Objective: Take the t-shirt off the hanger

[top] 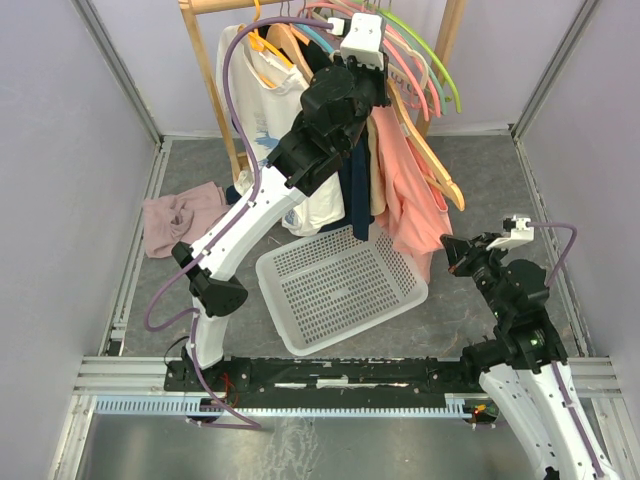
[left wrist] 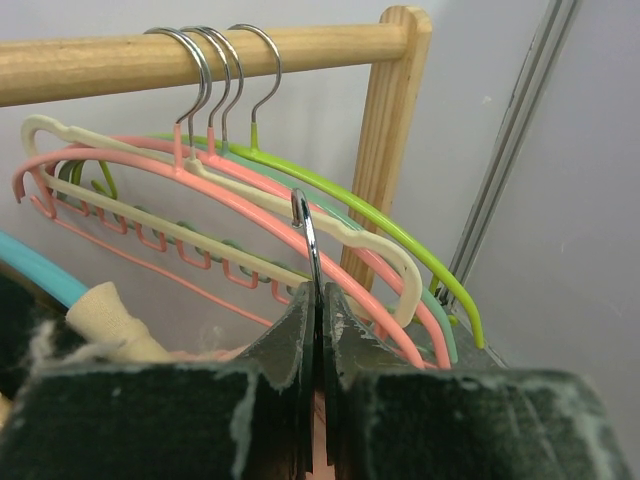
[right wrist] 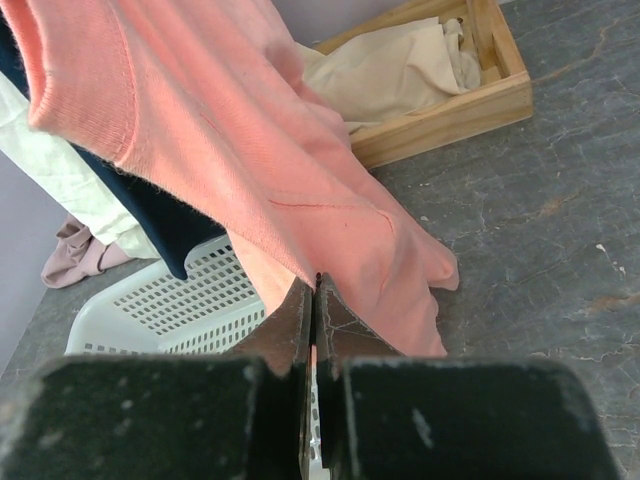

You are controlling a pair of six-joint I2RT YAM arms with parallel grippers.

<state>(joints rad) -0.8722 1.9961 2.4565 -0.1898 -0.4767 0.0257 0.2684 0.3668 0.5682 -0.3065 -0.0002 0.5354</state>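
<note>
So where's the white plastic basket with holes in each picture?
Top external: white perforated plastic basket, just below centre.
Left wrist: not in it.
Right wrist: lower left, beside the claw.
Shared landmark: the salmon-pink t-shirt hanging just beside it, in the top and right wrist views.

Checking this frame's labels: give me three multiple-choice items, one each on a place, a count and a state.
1. Where is the white basket? A. on the grey table; B. hung from a hanger; C. inside a crate.
2. How many metal hooks hang over the wooden rail in the left wrist view? A. one; B. five; C. six.
3. What do the grippers hold? A. nothing, both open; B. both the basket; C. left gripper shut on a hanger hook, right gripper shut on the salmon t-shirt.
Answers: A, it lies flat there; B, five loop over it; C, hook and hem sit in closed jaws.
</note>
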